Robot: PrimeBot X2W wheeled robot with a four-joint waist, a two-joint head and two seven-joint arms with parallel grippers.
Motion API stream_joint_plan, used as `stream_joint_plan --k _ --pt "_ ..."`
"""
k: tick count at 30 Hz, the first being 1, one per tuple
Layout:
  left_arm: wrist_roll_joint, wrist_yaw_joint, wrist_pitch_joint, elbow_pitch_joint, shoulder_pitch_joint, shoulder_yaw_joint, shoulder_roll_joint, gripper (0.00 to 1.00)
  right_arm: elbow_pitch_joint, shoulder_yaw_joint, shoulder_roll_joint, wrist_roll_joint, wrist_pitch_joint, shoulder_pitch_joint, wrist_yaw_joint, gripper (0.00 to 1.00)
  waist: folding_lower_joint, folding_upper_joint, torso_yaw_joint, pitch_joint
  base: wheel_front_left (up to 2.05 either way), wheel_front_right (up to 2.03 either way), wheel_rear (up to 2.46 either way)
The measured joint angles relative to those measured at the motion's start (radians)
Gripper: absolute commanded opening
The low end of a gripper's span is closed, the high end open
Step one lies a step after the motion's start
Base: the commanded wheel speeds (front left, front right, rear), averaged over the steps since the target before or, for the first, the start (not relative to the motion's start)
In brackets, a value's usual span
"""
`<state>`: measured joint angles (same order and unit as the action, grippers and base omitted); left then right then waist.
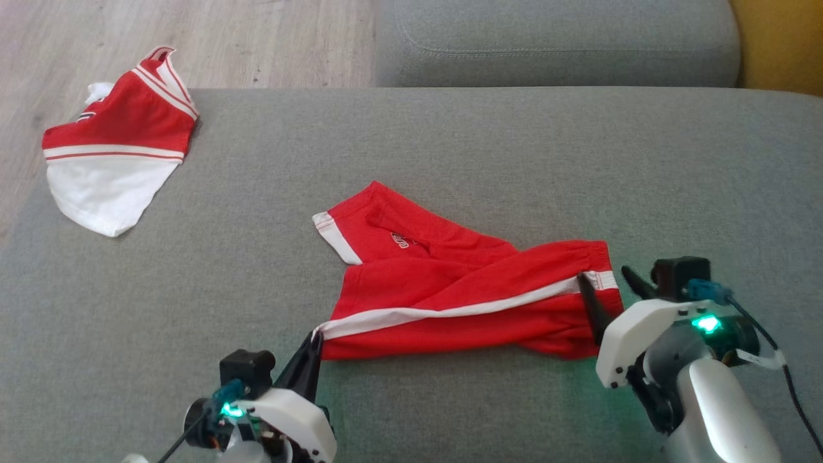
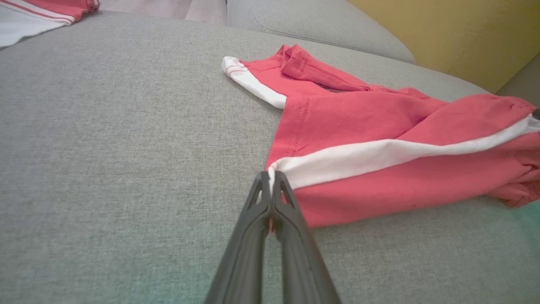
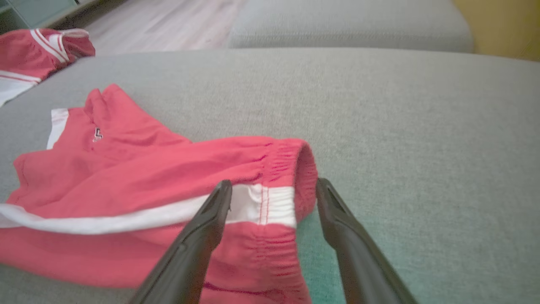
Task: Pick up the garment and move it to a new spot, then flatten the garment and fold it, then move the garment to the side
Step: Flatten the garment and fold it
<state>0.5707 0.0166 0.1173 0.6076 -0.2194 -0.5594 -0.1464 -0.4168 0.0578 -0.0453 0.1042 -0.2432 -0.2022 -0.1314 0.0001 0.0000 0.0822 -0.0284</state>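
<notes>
Grey sofa cushion (image 1: pixel 450 141) carries soft, light red shorts (image 1: pixel 450 289). The left gripper (image 2: pixel 270 179) pinches the hem corner (image 2: pixel 280 165); the right gripper (image 3: pixel 273 185) is spread astride the waistband (image 3: pixel 306 169), a sensible hold.

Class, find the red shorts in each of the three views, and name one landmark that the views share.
Head view: shorts at centre, slightly low.
Left wrist view: shorts in the right half, hem corner pinched by the left gripper.
Right wrist view: shorts at lower left, waistband between the open right gripper's fingers.
Shared landmark: red-and-white top at each view's upper left.
</notes>
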Motion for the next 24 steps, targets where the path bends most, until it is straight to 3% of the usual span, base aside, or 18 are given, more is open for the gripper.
stream_joint_plan --k 10,11,12,13,14,15,16,17,24 --pt "0.0 -0.009 0.009 -0.028 0.001 -0.003 -0.005 0.0 0.021 0.047 -0.001 0.063 -0.1 0.0 0.0 0.97 -0.0001 0.0 0.008 -0.001 0.0 0.0 0.0" --pt "0.0 -0.01 0.009 -0.032 0.001 -0.003 -0.005 0.0 0.027 0.05 -0.001 0.068 -0.098 0.0 0.0 0.84 -0.0001 0.0 0.008 -0.002 0.0 0.0 0.0" --pt "0.0 -0.012 0.009 -0.034 0.001 -0.003 -0.006 0.0 0.03 0.053 -0.001 0.072 -0.091 0.0 0.0 0.59 -0.0001 0.0 0.007 -0.004 0.0 0.0 0.0" --pt "0.0 -0.017 0.009 -0.035 0.001 -0.003 -0.006 0.0 0.034 0.055 -0.001 0.073 -0.089 0.0 0.0 0.47 -0.0001 0.0 0.006 -0.005 0.0 0.0 0.0" --pt "0.0 -0.017 0.009 -0.039 0.001 -0.003 -0.008 0.0 0.035 0.058 -0.001 0.079 -0.082 0.0 0.0 0.42 -0.0001 0.0 0.005 -0.006 0.0 0.0 0.0" --pt "0.0 -0.017 0.009 -0.041 0.001 -0.002 -0.009 0.0 0.037 0.06 -0.001 0.088 -0.081 0.0 0.0 0.28 -0.0001 0.0 0.004 -0.008 0.0 0.0 0.0" --pt "0.0 -0.017 0.009 -0.043 0.001 -0.002 -0.01 0.0 0.036 0.063 -0.001 0.095 -0.081 0.0 0.0 0.06 0.0 0.0 0.003 -0.008 0.0 0.0 0.0" --pt "0.0 -0.018 0.009 -0.044 0.001 -0.002 -0.012 0.0 0.036 0.066 -0.001 0.101 -0.081 0.0 0.0 0.0 0.0 0.0 0.002 -0.008 0.0 0.0 0.0" --pt "0.0 -0.032 0.025 -0.072 0.001 0.003 -0.03 0.0 0.046 0.073 -0.001 0.146 0.005 -0.012 0.0 0.0 0.0 0.0 0.0 -0.008 0.0 0.0 0.0"
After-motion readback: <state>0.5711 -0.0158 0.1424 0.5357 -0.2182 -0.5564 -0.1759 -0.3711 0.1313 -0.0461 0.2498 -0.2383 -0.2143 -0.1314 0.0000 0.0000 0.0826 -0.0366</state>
